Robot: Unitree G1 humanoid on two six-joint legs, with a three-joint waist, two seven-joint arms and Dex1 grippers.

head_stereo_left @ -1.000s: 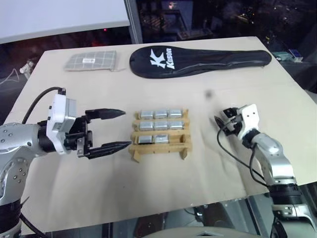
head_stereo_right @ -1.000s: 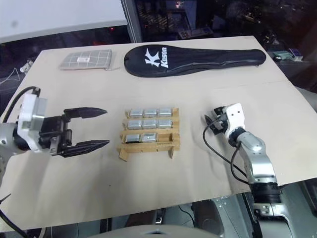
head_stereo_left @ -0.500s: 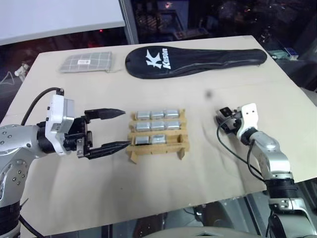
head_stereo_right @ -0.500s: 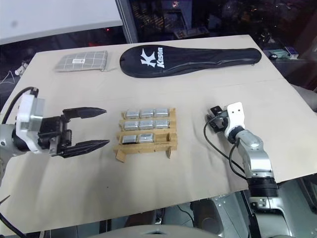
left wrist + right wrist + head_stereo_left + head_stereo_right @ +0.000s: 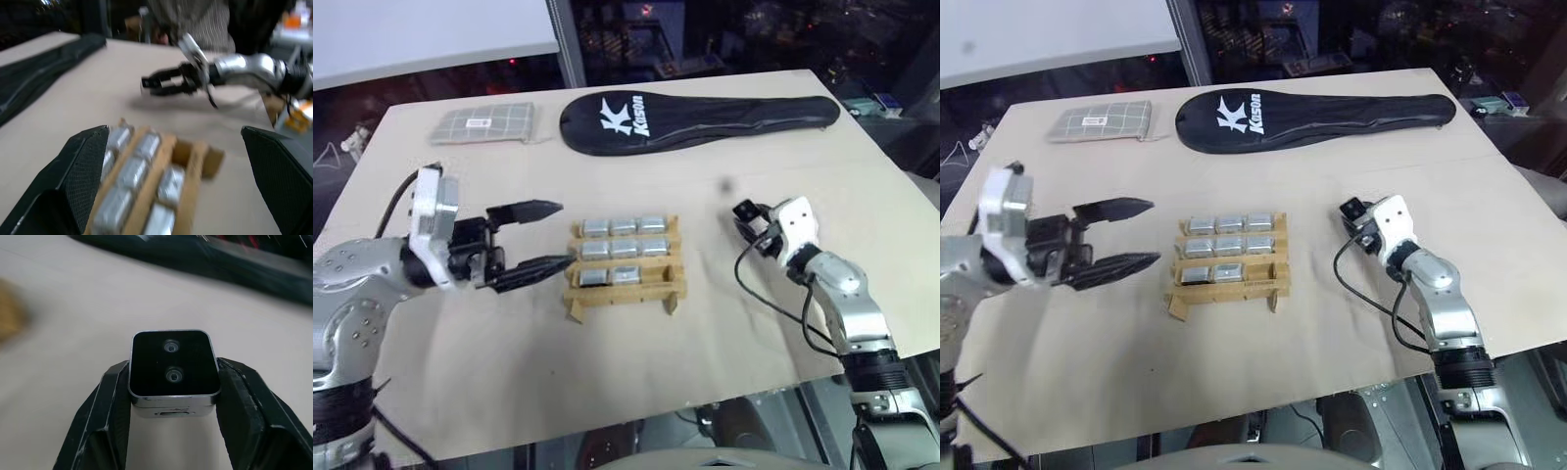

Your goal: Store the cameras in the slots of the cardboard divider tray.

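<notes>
Silver-grey metal shell w/ a glossy black lens face: that's the last camera [image 5: 173, 372], pinched in the right claw [image 5: 173, 382], one black finger [image 5: 115, 396] on each short side, lifted off the bench [image 5: 724, 333] to the right of the cardboard divider tray [image 5: 625, 290]. Tray has eight cameras [image 5: 624, 227] bedded already: back and middle rows full, front row two in, right-hand front slot empty, as far as I can tell. Left claw [image 5: 548, 235] is released, jaws wide, hovering just beside the tray's left edge, prob to take the camera from the right claw. Handling call: camera looks rigid, small, light, but smooth-sided so it could slip or twist; lens glass is the fragile bit, so keep the pads on the metal sides, not the face. The cardboard is thin and light and prob skids if nudged, so go in straight.
</notes>
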